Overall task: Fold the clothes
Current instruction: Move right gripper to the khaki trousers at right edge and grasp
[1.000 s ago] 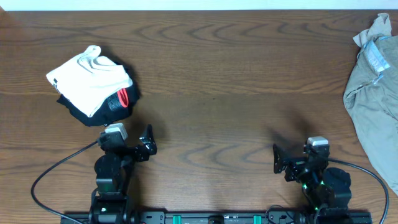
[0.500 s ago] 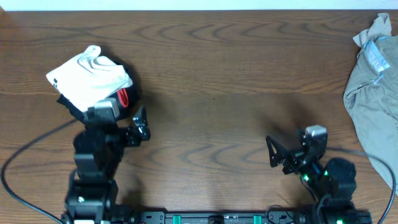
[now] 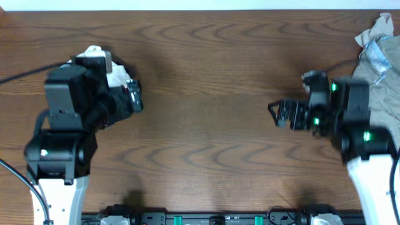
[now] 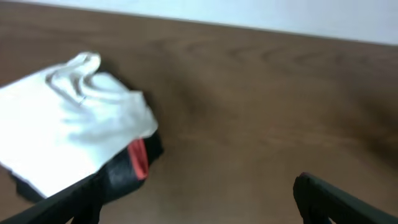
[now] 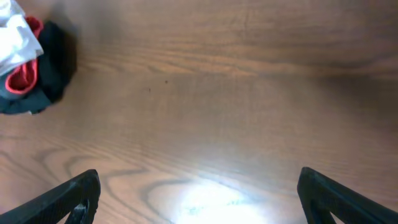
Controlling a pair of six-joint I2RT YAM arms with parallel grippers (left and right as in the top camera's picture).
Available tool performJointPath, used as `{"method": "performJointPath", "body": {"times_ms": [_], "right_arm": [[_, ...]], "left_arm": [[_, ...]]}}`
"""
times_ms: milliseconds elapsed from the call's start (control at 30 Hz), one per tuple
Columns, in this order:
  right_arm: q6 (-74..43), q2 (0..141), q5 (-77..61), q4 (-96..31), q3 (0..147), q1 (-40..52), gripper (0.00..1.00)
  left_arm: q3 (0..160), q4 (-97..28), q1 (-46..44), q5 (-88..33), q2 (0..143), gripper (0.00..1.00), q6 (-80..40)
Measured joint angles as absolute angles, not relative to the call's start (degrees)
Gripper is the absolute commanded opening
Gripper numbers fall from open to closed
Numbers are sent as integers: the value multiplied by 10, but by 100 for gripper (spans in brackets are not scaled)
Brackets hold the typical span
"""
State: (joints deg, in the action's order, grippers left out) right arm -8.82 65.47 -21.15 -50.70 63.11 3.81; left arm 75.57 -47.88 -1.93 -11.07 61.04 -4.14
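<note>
Hidden or cut off:
- In the overhead view the left arm (image 3: 65, 112) sits over the pale garment (image 4: 68, 130), and only a white sliver shows past the arm's black housing. The left wrist view shows it better, though blurred: a folded white bundle on the wooden table (image 3: 212, 75).
- It lies on top of a black item (image 4: 121, 177) with a red patch (image 4: 137, 158) at its near edge. We cannot tell what the black item is.
- The khaki shorts (image 3: 382, 31) lie crumpled at the table's far right edge. They are cut off by the frame and partly covered by the right arm (image 3: 350, 119). A strip of pale-blue waistband (image 3: 379, 57) shows near the top. How the legs lie cannot be made out.
- Neither wrist view shows the shorts.

Arm pose:
- The left gripper (image 3: 134, 97) is held out just right of the white bundle. Its wrist view shows only the two finger ends, in the bottom corners. They are spread wide with bare wood between them, and nothing is gripped.
- The right arm reaches in from the right with its body over the shorts' inner edge, and the right gripper (image 3: 279, 114) points toward the table's middle.
- In its wrist view the two dark fingers (image 5: 74, 196) stand far apart over bare table and a patch of glare, holding nothing.
- The white, red and black bundle sits small in that view's upper left corner, well apart from the right gripper.
</note>
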Motion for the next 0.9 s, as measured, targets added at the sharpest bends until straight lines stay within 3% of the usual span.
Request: {"method": "performJointPath", "body": {"times_ms": [333, 433, 733, 900], "right_arm": [[-52, 778, -194, -574, 767, 0, 99], [-71, 822, -168, -586, 806, -57, 90], [-113, 1015, -104, -578, 935, -223, 86], [-141, 1091, -90, -513, 988, -271, 72]], "left_arm": [[770, -498, -19, -180, 623, 98, -37], [770, -535, -19, -209, 644, 98, -20], [771, -560, -42, -247, 703, 98, 15], [771, -559, -57, -253, 704, 98, 32]]}}
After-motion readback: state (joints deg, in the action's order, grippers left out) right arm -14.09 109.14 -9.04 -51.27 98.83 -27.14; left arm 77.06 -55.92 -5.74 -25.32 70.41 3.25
